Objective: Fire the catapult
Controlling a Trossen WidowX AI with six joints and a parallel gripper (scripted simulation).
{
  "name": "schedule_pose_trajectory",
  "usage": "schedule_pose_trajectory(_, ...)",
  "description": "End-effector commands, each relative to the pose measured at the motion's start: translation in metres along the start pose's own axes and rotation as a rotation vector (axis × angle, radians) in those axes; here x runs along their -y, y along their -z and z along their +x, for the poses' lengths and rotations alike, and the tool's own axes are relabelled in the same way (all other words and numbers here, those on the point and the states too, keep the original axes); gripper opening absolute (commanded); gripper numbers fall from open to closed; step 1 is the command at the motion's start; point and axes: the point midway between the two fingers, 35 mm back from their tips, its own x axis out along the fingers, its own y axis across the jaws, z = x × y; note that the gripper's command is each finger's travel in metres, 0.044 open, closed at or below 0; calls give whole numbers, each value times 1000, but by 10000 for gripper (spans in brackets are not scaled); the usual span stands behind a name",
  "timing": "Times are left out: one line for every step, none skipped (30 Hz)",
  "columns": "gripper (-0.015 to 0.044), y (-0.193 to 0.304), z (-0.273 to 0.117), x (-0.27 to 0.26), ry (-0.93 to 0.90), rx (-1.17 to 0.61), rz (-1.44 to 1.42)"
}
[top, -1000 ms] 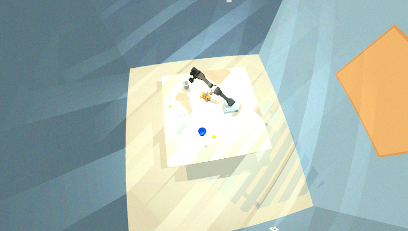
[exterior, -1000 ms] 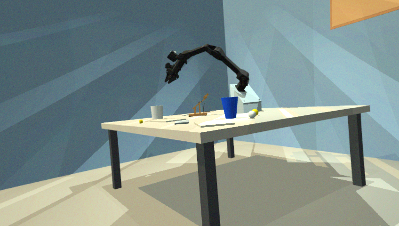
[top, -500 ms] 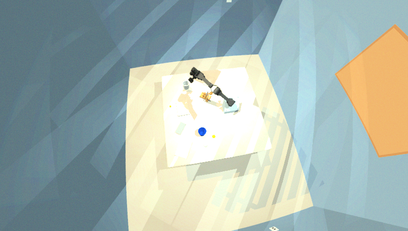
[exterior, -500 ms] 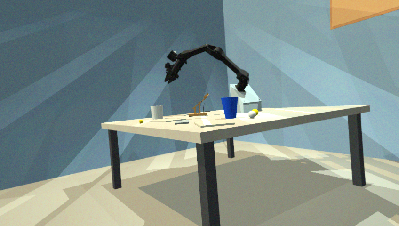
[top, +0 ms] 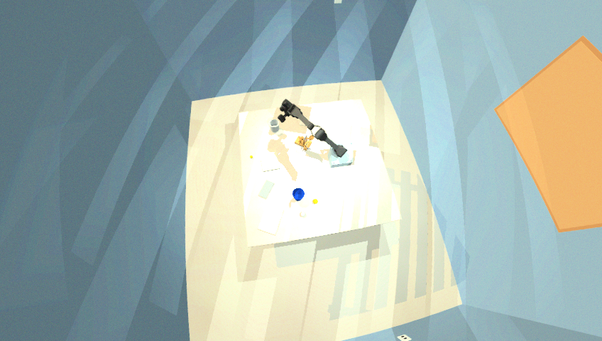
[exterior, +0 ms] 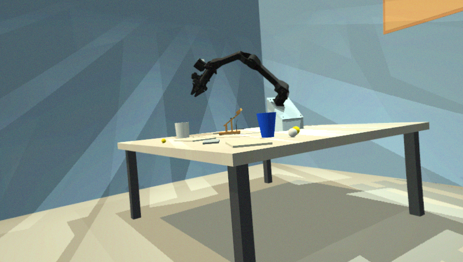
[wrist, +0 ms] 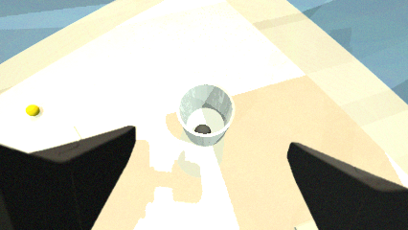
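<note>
The white mug (top: 274, 126) (exterior: 182, 130) (wrist: 205, 140) stands upright near the table's far left corner in the top view. A small dark round thing (wrist: 202, 128), which looks like a ball, lies inside on its bottom in the wrist view. The orange catapult (top: 303, 142) (exterior: 230, 132) stands between the mug and the robot base, its throwing arm tilted up and its cup (exterior: 239, 109) raised. No ball shows in that cup. My gripper (exterior: 194, 95) (wrist: 213, 135) is open and empty. It hangs high above the table, near the mug and well above it.
A small yellow ball (top: 251, 156) (exterior: 163, 141) (wrist: 33, 110) lies near the left edge. A blue cup (top: 298, 194) (exterior: 266, 124), a larger yellow ball (top: 314, 201) (exterior: 296, 129) and a white ball (top: 302, 214) (exterior: 292, 132) are nearer the front. A grey-green slab (top: 266, 188) (exterior: 211, 141) lies flat.
</note>
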Motion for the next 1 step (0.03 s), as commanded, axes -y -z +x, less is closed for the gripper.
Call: schedule_pose_trajectory(440, 0, 0, 0, 0, 0, 0)
